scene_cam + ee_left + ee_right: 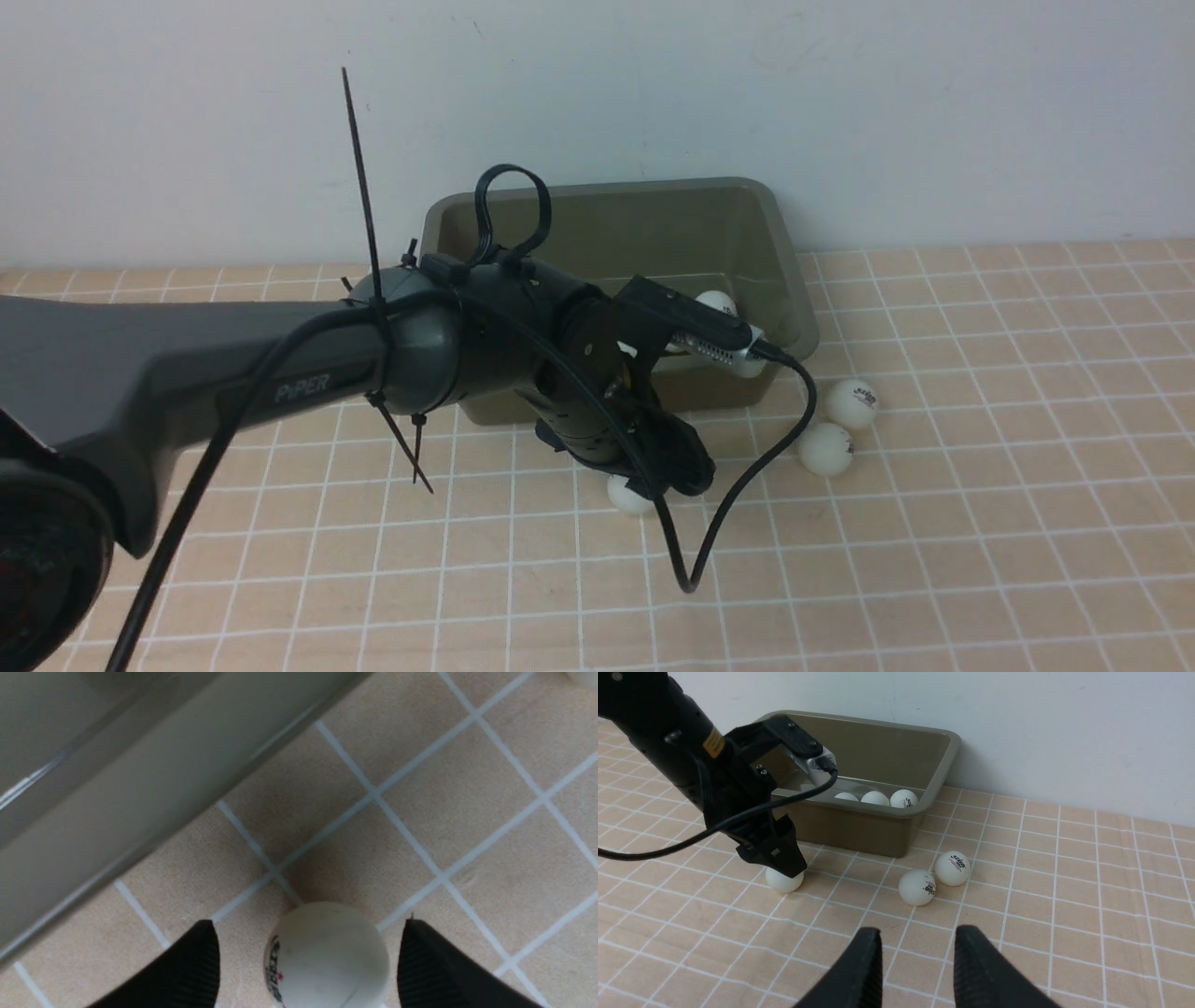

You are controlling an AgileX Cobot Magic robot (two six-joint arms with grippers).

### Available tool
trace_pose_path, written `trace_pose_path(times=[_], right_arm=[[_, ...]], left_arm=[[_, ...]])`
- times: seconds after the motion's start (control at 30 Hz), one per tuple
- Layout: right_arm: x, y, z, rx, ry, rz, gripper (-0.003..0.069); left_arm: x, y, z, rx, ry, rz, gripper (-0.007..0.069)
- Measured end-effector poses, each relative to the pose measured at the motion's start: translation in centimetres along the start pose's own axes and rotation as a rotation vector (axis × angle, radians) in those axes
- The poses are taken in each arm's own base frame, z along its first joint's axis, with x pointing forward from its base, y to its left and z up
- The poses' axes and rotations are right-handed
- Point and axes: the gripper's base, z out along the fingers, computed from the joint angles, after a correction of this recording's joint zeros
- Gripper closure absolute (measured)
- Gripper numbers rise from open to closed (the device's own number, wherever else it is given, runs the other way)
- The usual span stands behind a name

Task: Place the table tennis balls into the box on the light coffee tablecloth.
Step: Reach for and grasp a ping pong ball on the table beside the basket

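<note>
Beside the olive box (117,765), the left gripper (308,926) — released — straddles a matte white, logo-printed ball (327,956).

White balls (953,868), olive-green box (859,830), peach-beige cloth (1087,905) with white grid lines

A plain wall (934,103), off-white with a cool grey-blue cast, fills roughly the upper third of the front view from the left edge to the right. Its lower edge runs nearly level across the frame, well above the middle. The paint is smooth and bare save for a short dark scratch (479,28) near the top, left of centre. In the right wrist view the same wall takes the top of the frame, widens toward the upper right corner and is evenly lit.
</note>
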Motion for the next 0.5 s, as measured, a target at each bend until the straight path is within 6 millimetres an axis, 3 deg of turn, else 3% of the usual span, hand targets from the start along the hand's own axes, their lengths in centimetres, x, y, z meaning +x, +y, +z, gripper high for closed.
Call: trace_pose_path(times=[0.1, 0.27, 0.5], right_arm=[[0.0, 0.0, 0.0, 0.0, 0.0, 0.0, 0.0447], [0.0, 0.0, 0.0, 0.0, 0.0, 0.0, 0.0447], [0.0, 0.0, 0.0, 0.0, 0.0, 0.0, 0.0447]], left_arm=[[0.1, 0.1, 0.4, -0.006, 0.009, 0.01, 0.0205], [0.3, 0.1, 0.9, -0.006, 0.022, 0.096, 0.0322], [0.2, -0.1, -0.2, 0.002, 0.06, 0.133, 0.0321]])
